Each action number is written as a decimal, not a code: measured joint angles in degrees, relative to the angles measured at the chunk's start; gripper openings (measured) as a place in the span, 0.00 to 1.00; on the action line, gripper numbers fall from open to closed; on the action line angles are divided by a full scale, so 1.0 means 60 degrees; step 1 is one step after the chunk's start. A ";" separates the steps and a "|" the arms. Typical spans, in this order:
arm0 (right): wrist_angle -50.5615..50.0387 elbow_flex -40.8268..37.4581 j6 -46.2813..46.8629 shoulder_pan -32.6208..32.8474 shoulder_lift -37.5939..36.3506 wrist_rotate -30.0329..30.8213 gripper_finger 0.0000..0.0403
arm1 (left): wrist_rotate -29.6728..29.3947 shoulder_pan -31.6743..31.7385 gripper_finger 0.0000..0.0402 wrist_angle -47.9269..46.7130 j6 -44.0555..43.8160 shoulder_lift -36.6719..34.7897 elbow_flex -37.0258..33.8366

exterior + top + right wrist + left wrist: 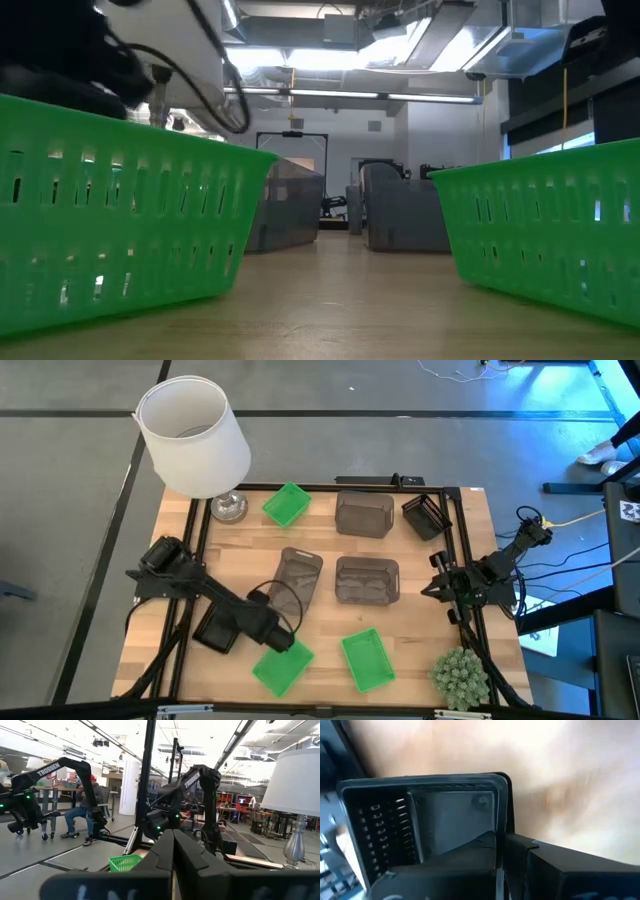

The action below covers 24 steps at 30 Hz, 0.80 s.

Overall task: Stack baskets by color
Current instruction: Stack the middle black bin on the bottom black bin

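Note:
My left gripper (pixel 238 628) is shut on a black basket (pixel 214 634) near the table's left rail; in the left wrist view the basket (pixel 420 820) shows its open top. Two green baskets (pixel 281 667) (pixel 367 658) rest on their bottoms near the front edge, and a third (pixel 287 505) at the back. Three grey-brown baskets (pixel 297 580) (pixel 366 580) (pixel 363 513) sit mid-table. Another black basket (pixel 425 515) lies at the back right. My right gripper (pixel 436 588) waits shut at the right edge. My left gripper pinches the rim of one side wall (pixel 501 827) of the black basket, with one finger (pixel 470 855) inside and the other (pixel 540 862) outside. The fingers come steeply from above. The basket stays open side up; whether its bottom touches the table, I cannot tell.
A white lampshade (pixel 195 432) on a metal base (pixel 228 508) stands at the back left corner. A round green plant ball (pixel 460 678) sits at the front right corner. A dark frame rail (pixel 470 560) runs around the table. A seated person (pixel 85 805) shows in the room beyond.

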 joint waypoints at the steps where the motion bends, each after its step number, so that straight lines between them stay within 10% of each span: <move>1: 0.0000 0.0000 0.0000 0.0000 0.0000 0.0000 0.02 | -0.0071 0.0144 0.00 -0.0026 0.0308 0.0001 0.0000; 24: -0.1150 0.1001 0.0003 0.0001 0.0004 0.1196 0.02 | -0.0309 0.2018 0.20 -0.0412 0.4010 -0.0088 0.0007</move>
